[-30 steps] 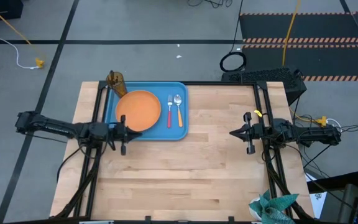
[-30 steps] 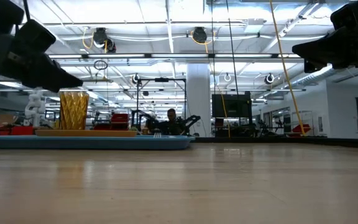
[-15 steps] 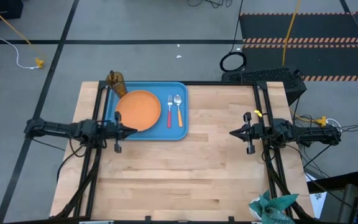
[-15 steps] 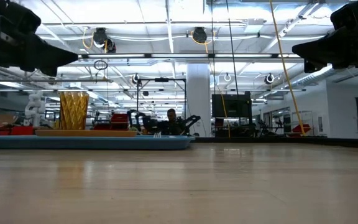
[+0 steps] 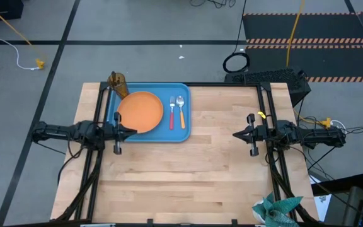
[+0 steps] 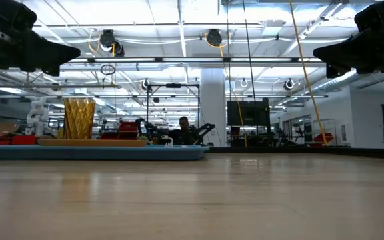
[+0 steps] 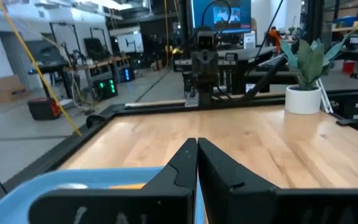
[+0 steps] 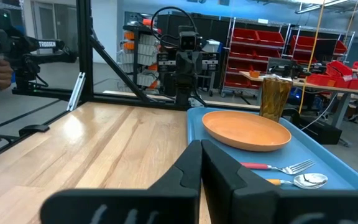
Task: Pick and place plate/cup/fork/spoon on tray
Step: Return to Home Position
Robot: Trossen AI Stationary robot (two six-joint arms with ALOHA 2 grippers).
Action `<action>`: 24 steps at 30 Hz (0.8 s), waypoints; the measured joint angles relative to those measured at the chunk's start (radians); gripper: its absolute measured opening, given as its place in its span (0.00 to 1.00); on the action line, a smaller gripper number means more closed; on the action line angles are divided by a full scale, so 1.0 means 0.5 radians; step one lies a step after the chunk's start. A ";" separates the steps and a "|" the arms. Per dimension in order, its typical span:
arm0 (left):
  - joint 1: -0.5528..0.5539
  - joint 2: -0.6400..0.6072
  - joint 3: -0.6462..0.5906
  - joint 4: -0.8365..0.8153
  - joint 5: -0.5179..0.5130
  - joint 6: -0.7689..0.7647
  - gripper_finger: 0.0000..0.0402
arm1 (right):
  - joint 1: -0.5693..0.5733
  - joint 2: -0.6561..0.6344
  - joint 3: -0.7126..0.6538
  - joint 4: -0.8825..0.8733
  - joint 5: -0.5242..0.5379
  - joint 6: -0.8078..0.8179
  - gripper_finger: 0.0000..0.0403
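The light-blue tray (image 5: pixel 184 129) lies at the table's far left. On it are the orange plate (image 5: pixel 140 111), the red-handled fork (image 5: pixel 172 115) and the orange-handled spoon (image 5: pixel 181 112), side by side to the plate's right. The amber cup (image 5: pixel 117 82) stands upright at the tray's far left corner, and also shows in the right wrist view (image 8: pixel 275 96). My left gripper (image 5: pixel 133 132) is shut and empty, level above the tray's near left edge. My right gripper (image 5: pixel 235 134) is shut and empty, raised over the table's right half.
Bare wood lies between the two arms and along the near half of the table (image 5: pixel 188 176). A green plant in a white pot (image 5: pixel 275 209) stands at the near right corner. Dark frame rails (image 5: pixel 276 157) run along both sides.
My left gripper has drawn back toward the table's left edge, away from the plate, and has tipped from pointing slightly down to level. It stays shut and empty. The tableware on the tray has not moved.
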 joint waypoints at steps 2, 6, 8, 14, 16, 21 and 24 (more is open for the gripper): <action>0.000 0.001 -0.009 0.018 0.006 0.022 0.04 | 0.000 0.000 0.000 0.000 0.000 0.000 0.00; 0.000 0.000 -0.009 0.015 0.019 0.022 0.04 | 0.000 0.000 0.000 0.000 0.000 0.000 0.00; 0.000 0.000 -0.009 0.008 0.058 0.022 0.04 | 0.000 0.000 0.000 0.000 0.000 0.000 0.00; 0.000 0.000 -0.009 0.003 0.089 0.041 0.04 | 0.000 0.000 0.000 0.000 0.000 0.000 0.00; 0.000 0.000 -0.009 0.002 0.088 0.046 0.04 | 0.000 0.000 0.000 0.000 0.000 0.000 0.00; 0.000 0.000 -0.009 0.001 0.088 0.052 0.04 | 0.000 0.000 0.000 0.000 -0.001 0.000 0.00; 0.000 0.000 -0.009 0.001 0.088 0.052 0.04 | 0.000 0.000 0.000 0.000 0.000 0.000 0.00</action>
